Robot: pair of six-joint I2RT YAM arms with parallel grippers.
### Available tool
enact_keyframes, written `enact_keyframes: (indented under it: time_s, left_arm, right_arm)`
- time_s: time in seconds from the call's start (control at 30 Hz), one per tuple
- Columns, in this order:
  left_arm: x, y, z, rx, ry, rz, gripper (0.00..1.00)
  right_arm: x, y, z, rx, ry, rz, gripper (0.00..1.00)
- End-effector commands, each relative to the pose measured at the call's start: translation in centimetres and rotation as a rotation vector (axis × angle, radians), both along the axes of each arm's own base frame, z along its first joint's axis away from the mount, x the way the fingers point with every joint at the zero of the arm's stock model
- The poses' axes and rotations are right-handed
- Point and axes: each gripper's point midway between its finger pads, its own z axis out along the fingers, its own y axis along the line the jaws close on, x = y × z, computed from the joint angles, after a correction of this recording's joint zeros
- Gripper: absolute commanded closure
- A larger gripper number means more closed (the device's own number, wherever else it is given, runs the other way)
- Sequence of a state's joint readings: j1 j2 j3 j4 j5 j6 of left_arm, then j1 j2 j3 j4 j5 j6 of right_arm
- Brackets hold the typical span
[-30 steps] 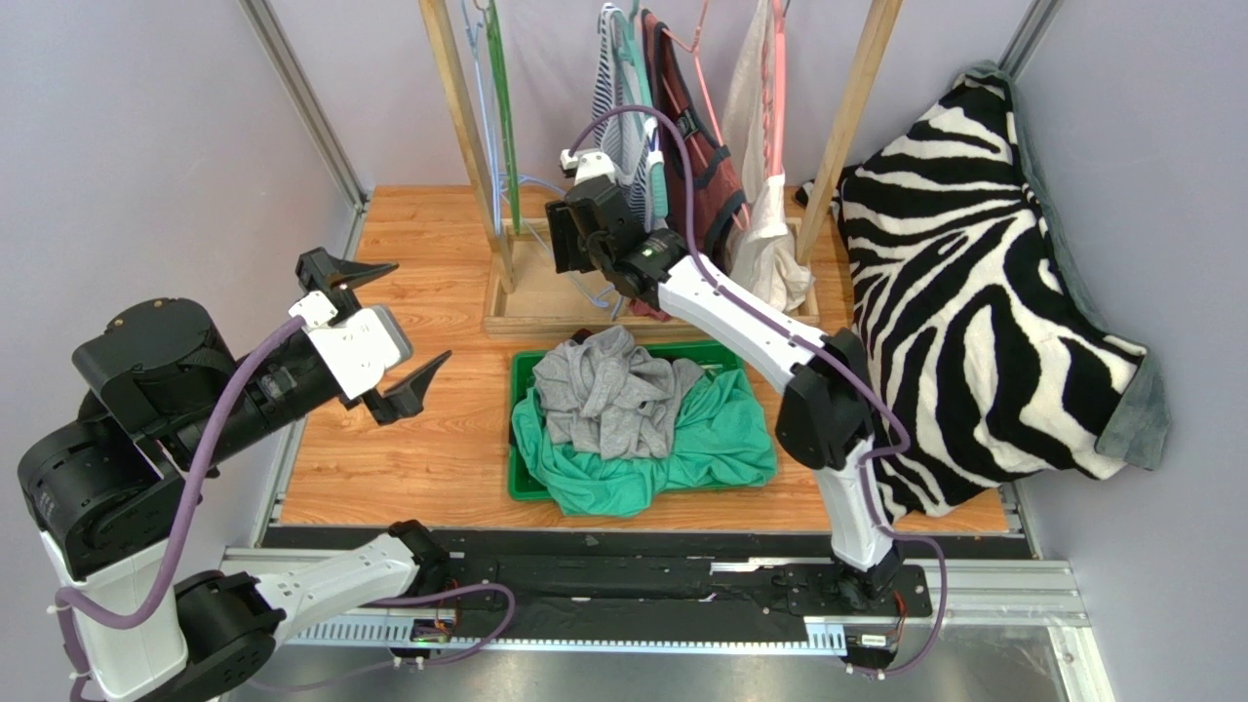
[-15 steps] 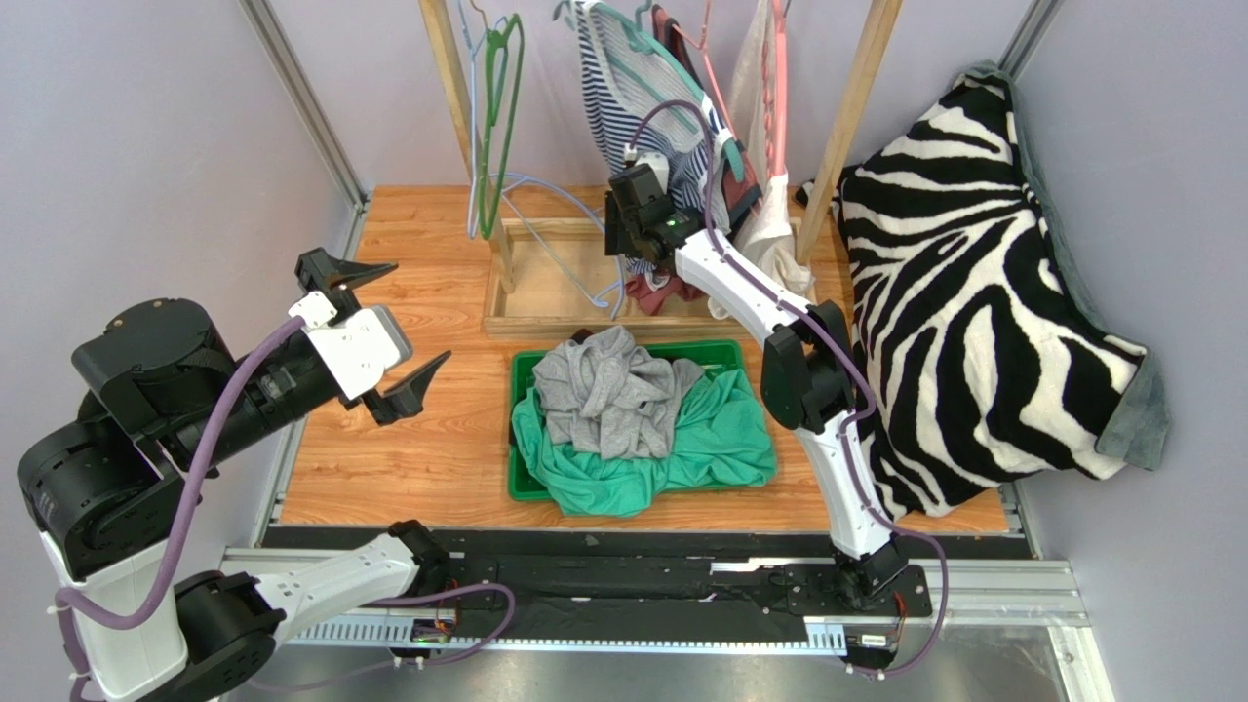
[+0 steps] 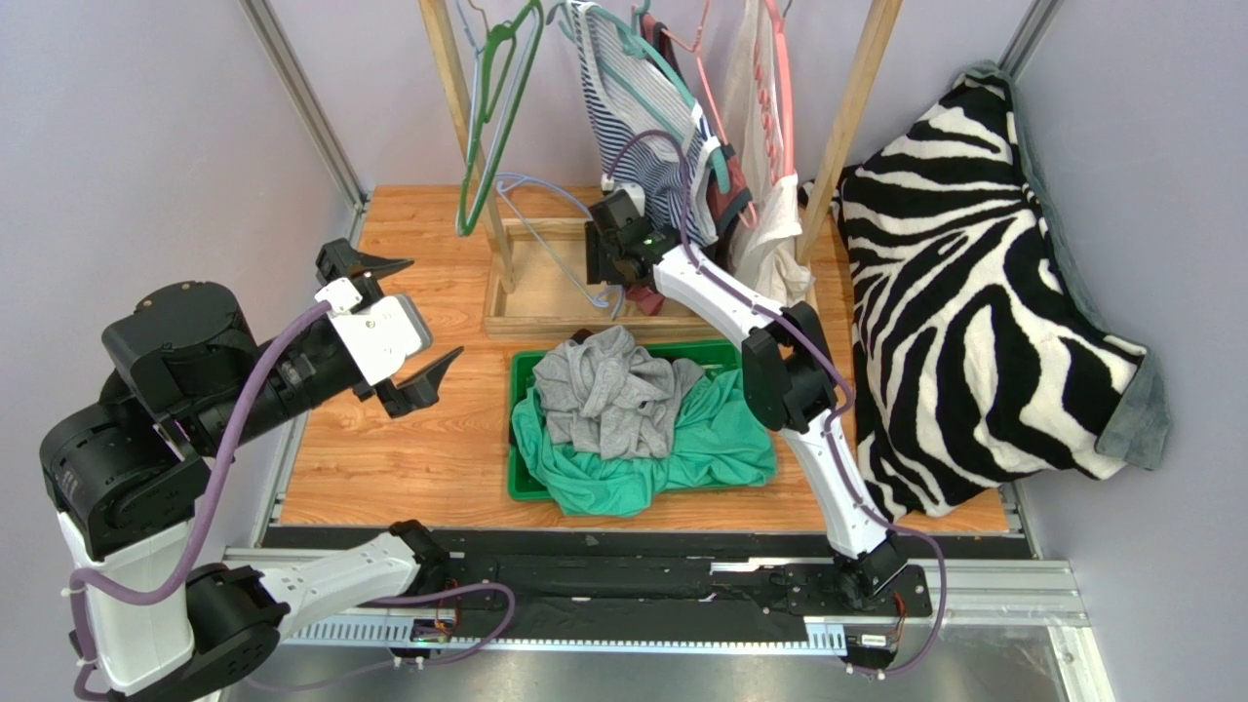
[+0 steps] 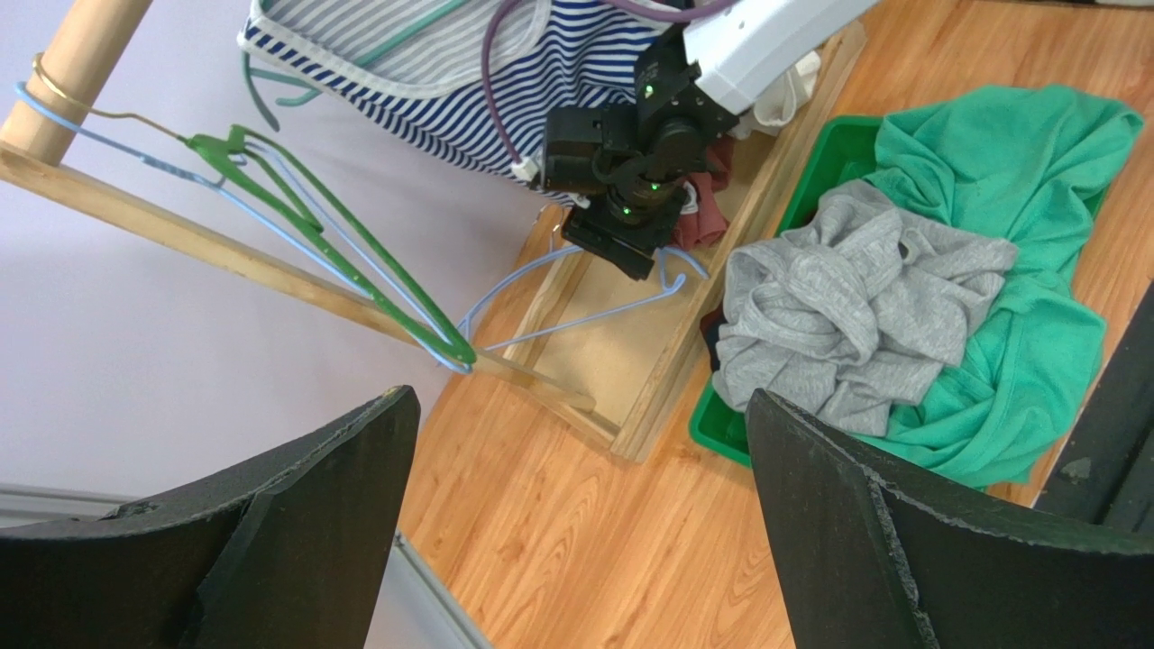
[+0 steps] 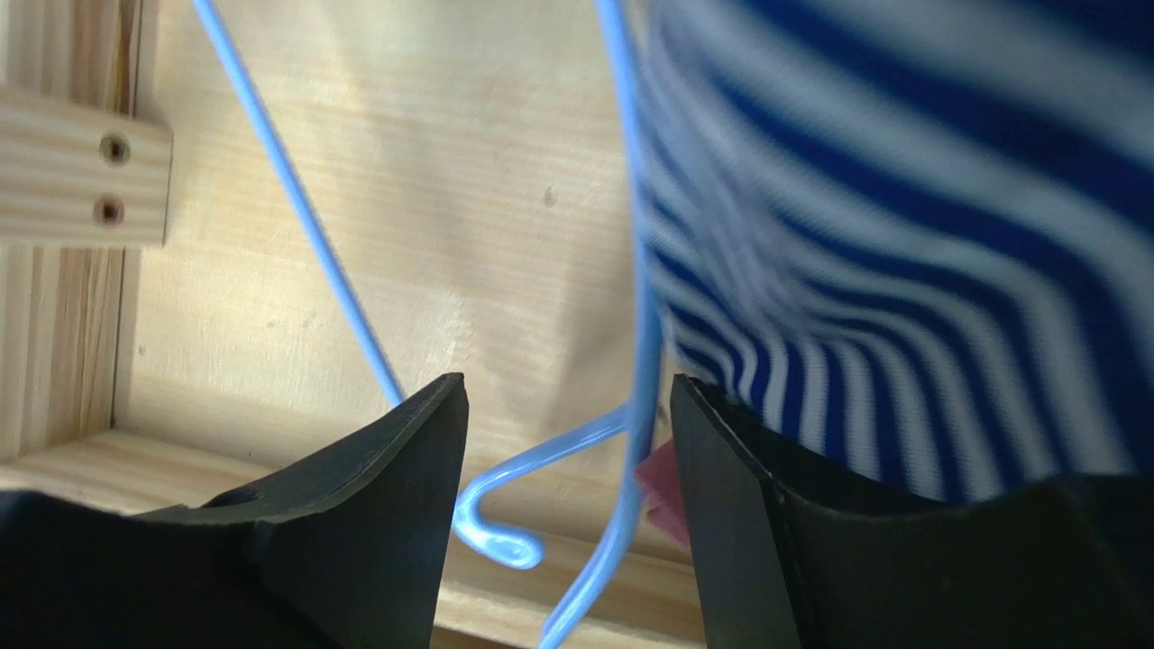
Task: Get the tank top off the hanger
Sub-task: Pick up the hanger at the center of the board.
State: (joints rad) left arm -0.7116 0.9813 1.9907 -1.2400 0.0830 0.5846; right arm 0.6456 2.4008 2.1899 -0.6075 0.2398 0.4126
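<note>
The blue-and-white striped tank top point(image 3: 640, 117) hangs on a teal hanger point(image 3: 689, 110) from the wooden rack at the back. My right gripper point(image 3: 617, 258) sits at its lower hem. In the right wrist view that gripper point(image 5: 569, 392) is open, and a light blue hanger wire point(image 5: 634, 338) runs through the gap untouched. Striped fabric point(image 5: 921, 271) lies against the outside of the right finger. My left gripper point(image 3: 425, 310) hovers wide open over the left of the table, holding nothing point(image 4: 580, 399).
A green hanger point(image 3: 495, 117) hangs tilted on the rack's left, and a loose light blue hanger point(image 3: 550, 234) lies in the rack's wooden base point(image 3: 542, 307). A green bin point(image 3: 520, 373) holds a grey garment point(image 3: 608, 395) and a green one point(image 3: 718, 439). A zebra blanket point(image 3: 982, 293) fills the right.
The right gripper moved right along the rack, then down to the striped top's hem. The top has swung broadside, and the green hanger has tilted. The left arm shifted slightly right.
</note>
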Motion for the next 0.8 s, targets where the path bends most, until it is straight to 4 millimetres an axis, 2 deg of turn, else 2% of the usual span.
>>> enact_keyframes:
  time_s: [0.0,0.1,0.3,0.57,0.67,0.7,0.77]
  left_arm:
    - [-0.3,-0.1,0.6,-0.023,-0.004,-0.011,0.01]
    - [-0.4,0.0,0.7,-0.025,-0.008,-0.009,0.01]
    - [-0.5,0.0,0.7,-0.027,-0.009,-0.011,0.01]
    - [-0.6,-0.2,0.9,-0.033,-0.007,-0.027,0.01]
    - [-0.7,-0.2,1.0,-0.037,-0.007,-0.03,0.01]
    - [-0.8,-0.2,1.0,-0.038,-0.008,-0.031,0.01]
    - [-0.9,-0.2,1.1,-0.042,-0.009,-0.037,0.01]
  right_arm:
    - [-0.1,0.9,1.8,-0.004,-0.056,0.019,0.39]
    - [0.6,0.5,1.6,0.011,-0.029,-0.005,0.39]
    - [0.0,-0.4,-0.9,-0.025,0.023,-0.035,0.45]
    - [-1.6,-0.1,-3.1,-0.037,0.074,-0.014,0.51]
    - [-2.1,0.3,-3.7,-0.027,0.094,0.001,0.61]
    - [-2.2,0.3,-4.0,-0.026,0.099,0.003,0.71]
    - [-2.7,0.5,-4.2,-0.033,0.103,0.014,0.8]
